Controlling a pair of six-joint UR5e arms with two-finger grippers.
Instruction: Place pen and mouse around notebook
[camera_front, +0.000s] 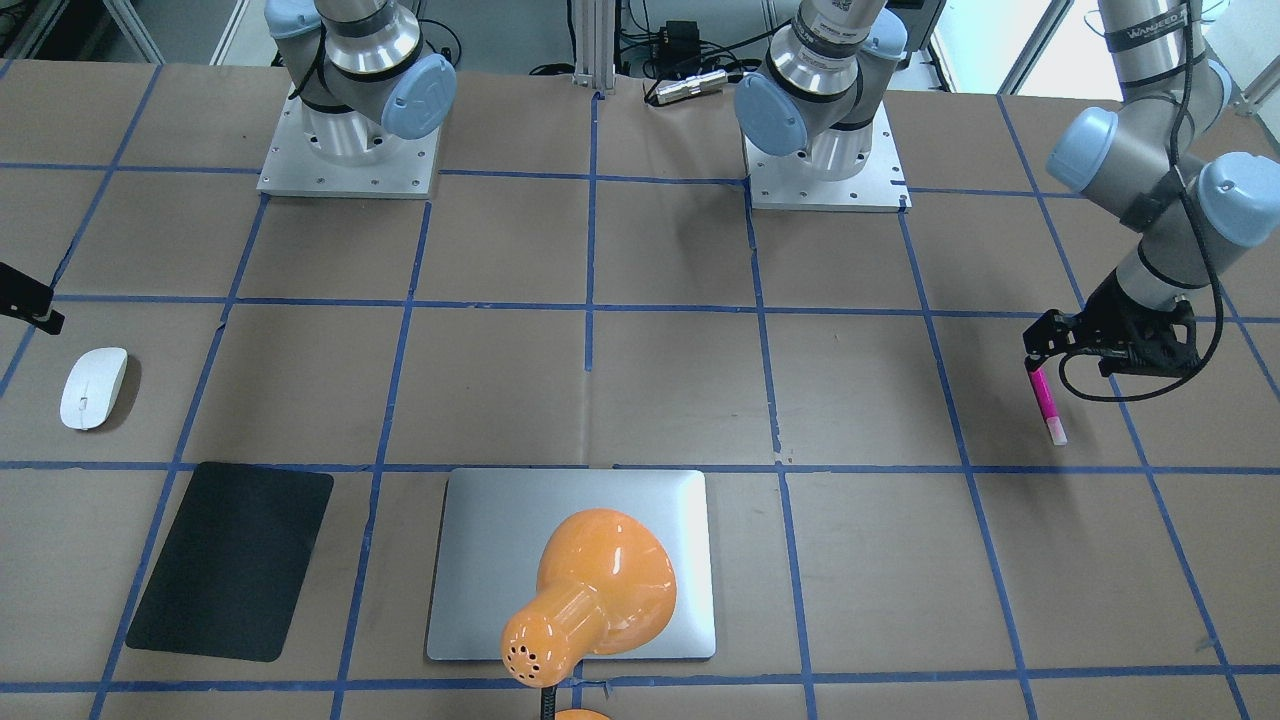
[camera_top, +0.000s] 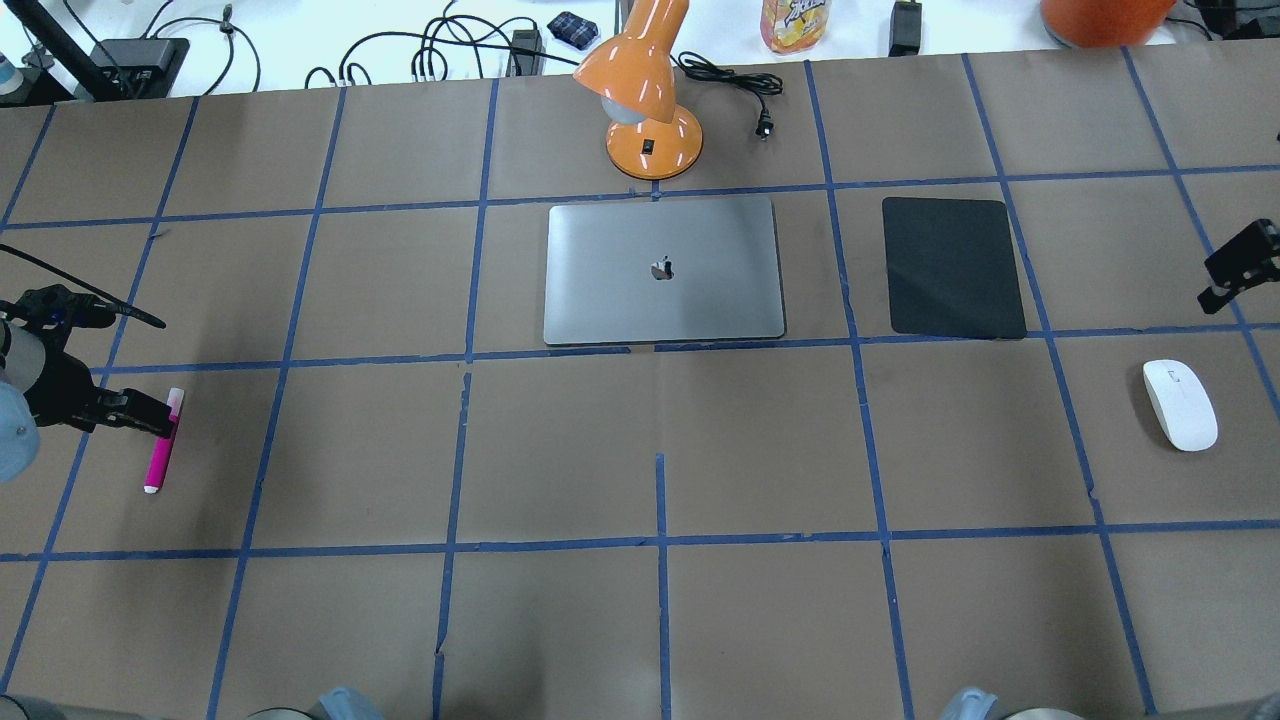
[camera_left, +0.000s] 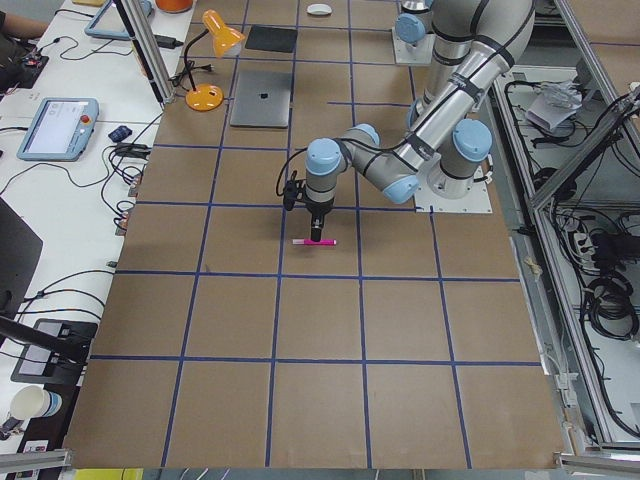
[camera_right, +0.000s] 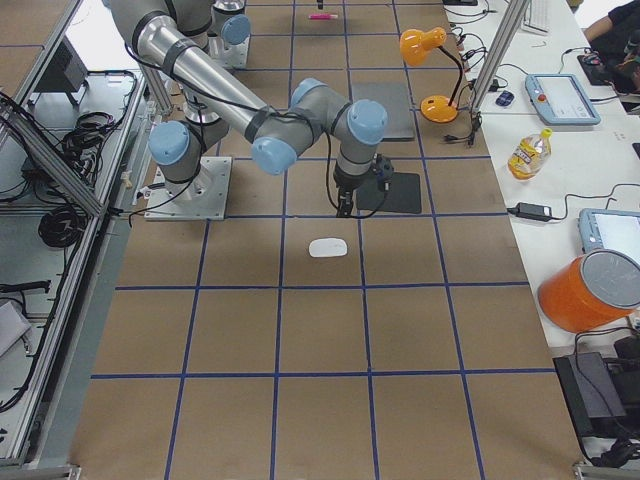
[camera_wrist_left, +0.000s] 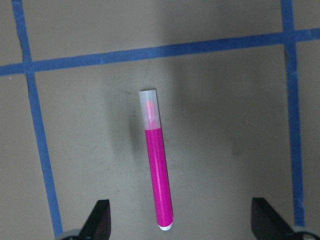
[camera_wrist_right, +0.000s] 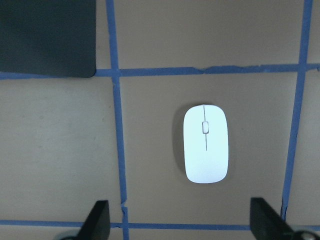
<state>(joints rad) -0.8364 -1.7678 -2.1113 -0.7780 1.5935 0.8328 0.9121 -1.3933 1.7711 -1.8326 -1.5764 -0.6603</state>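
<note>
The magenta pen (camera_wrist_left: 158, 175) with its pale cap lies flat on the brown table, far to the robot's left. My left gripper (camera_wrist_left: 182, 222) hovers over its magenta end, open, one finger on each side and neither touching it. The same pen (camera_top: 163, 445) and left gripper (camera_top: 150, 418) show at the overhead view's left edge. The white mouse (camera_wrist_right: 205, 144) rests on the table at the robot's far right. My right gripper (camera_wrist_right: 180, 222) is open above and beyond it, holding nothing. The silver notebook (camera_top: 660, 270) lies closed at the table's far middle.
A black mat (camera_top: 953, 266) lies to the right of the notebook. An orange desk lamp (camera_top: 645, 100) stands just beyond the notebook, and in the front-facing view its shade (camera_front: 590, 595) overlaps the lid. Cables, a bottle and an orange tub line the far edge.
</note>
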